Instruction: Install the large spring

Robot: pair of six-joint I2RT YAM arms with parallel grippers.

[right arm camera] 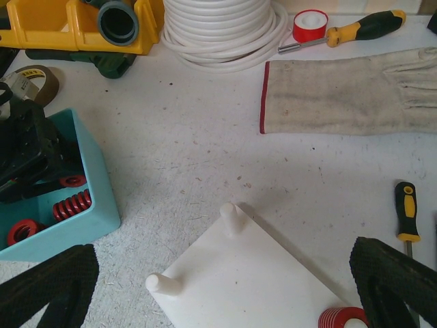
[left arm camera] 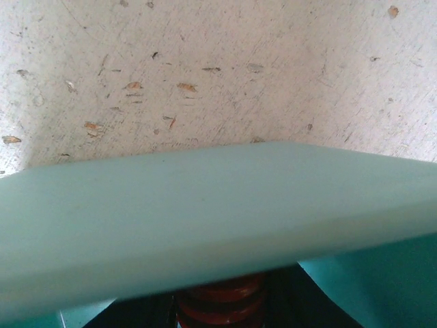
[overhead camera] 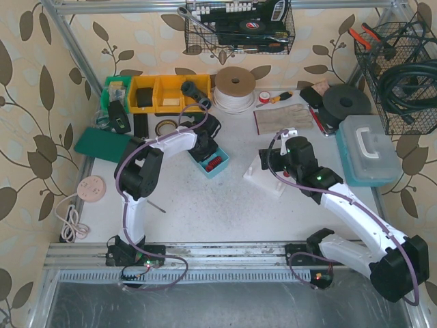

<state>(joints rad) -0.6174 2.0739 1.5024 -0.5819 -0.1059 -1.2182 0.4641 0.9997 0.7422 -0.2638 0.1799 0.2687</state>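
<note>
Red coils of a spring (left arm camera: 222,304) showed at the bottom edge of the left wrist view, behind the teal bin (left arm camera: 205,212) wall; the left pincer (overhead camera: 207,152) was down in that bin, and whether its jaws gripped the spring could not be told; the right pincer (right arm camera: 222,290) hung fully spread and empty over the white plate (right arm camera: 252,273), beside the bin on the surface (right arm camera: 205,137). To pick well, I judged, the jaws should close squarely across the coils and lift straight clear of the wall, then seat the spring on a free peg (right arm camera: 231,217). The left fingers were hidden; a second spring (right arm camera: 341,318) on the plate was cut off; which spring was the large one was unclear.
</note>
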